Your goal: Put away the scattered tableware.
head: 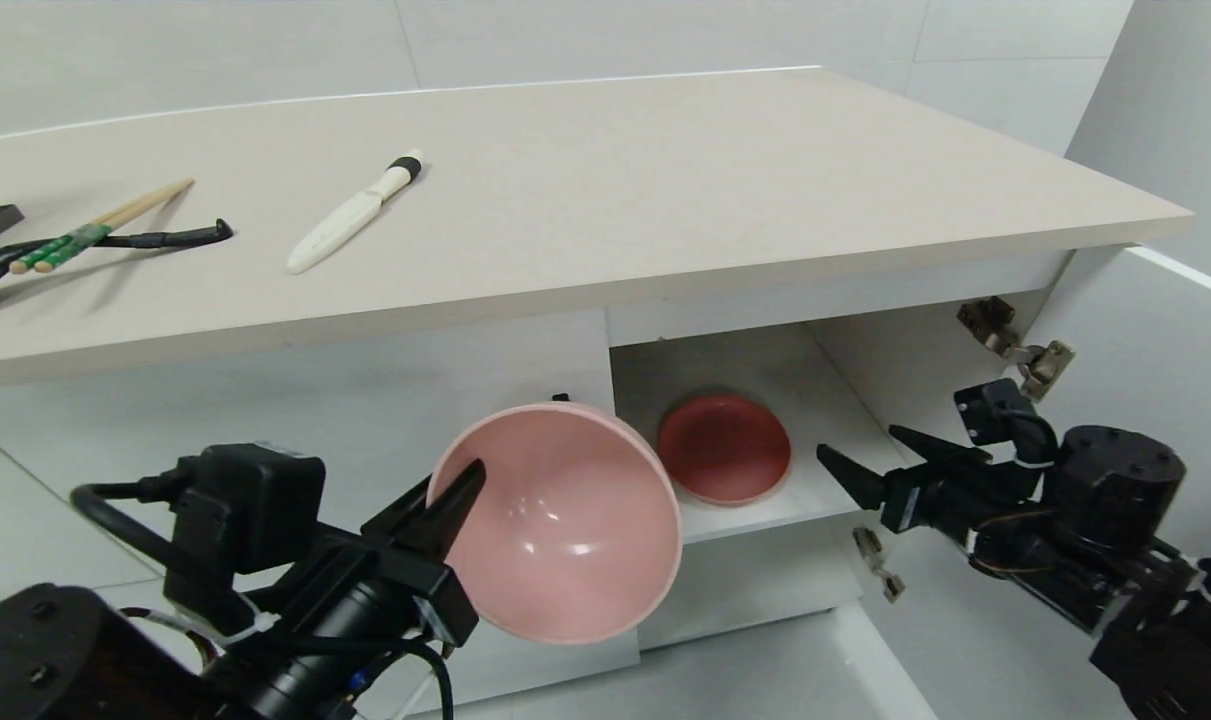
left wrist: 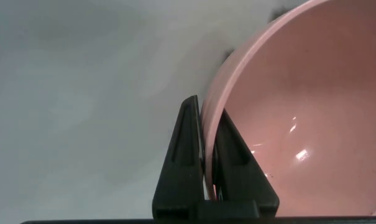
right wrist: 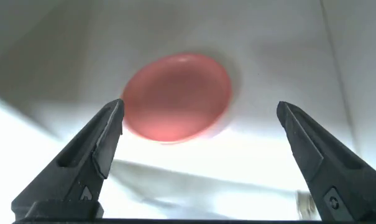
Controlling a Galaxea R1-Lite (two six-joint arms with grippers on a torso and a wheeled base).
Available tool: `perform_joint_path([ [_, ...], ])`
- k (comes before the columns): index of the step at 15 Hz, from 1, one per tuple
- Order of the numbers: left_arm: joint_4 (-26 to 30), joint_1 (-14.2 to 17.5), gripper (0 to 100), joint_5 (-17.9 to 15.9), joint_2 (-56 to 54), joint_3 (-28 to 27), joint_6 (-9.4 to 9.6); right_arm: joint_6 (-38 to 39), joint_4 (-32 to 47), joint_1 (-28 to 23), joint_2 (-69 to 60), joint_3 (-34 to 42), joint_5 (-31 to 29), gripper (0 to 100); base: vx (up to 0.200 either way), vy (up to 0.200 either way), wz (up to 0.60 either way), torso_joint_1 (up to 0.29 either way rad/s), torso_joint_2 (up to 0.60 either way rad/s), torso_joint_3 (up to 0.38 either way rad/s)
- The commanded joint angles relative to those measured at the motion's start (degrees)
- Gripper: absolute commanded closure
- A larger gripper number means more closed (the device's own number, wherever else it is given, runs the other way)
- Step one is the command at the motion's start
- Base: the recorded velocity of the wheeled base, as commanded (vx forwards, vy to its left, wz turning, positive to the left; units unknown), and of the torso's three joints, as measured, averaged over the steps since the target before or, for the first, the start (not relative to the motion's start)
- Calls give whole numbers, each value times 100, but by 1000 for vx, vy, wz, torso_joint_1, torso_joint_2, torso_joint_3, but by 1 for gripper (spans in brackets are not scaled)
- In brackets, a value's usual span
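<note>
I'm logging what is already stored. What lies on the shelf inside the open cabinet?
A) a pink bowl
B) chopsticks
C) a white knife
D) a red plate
D: the red plate lies on the shelf, while the pink bowl is clamped in the left gripper in front of the cabinet.

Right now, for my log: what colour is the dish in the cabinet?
The dish is red, best in head view.
</note>
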Motion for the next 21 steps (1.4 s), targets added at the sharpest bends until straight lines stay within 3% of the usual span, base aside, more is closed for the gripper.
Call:
perform_joint_path([
  [1,-19,-444,100,126,318,-80,163,-7,-8,127,-1161,903,-5,0,0,0,0,0,0,0],
  [3,-19,-760,100,179,415,-484,199,-7,-8,127,-1416,1448,-14,0,0,0,0,0,0,0],
  [5,-19,-971,100,346,512,-836,726,-7,-8,127,-1714,1932,-14,0,0,0,0,0,0,0],
  [6,-19,-971,100,381,670,-1117,849,-7,-8,127,-1837,2011,-14,0,0,0,0,0,0,0],
  [8,-19,-962,100,715,907,-1504,823,-7,-8,74,-1960,2046,-14,0,0,0,0,0,0,0],
  [12,-19,-971,100,742,1373,-1926,840,-16,-8,65,-2251,2020,-22,0,0,0,0,0,0,0],
  [14,-19,-971,100,917,1628,-2163,875,-7,-8,91,-2505,2046,-22,0,0,0,0,0,0,0],
  [15,-19,-980,100,1348,1988,-2392,937,-16,-8,144,-2699,2046,-22,0,0,0,0,0,0,0],
  [17,-19,-989,100,1577,2428,-2576,1025,-16,-8,399,-2839,1976,-14,0,0,0,0,0,0,0],
  [21,-19,-1068,100,1533,2709,-2805,1025,-112,-8,663,-2541,1782,-14,0,0,0,0,0,0,0],
])
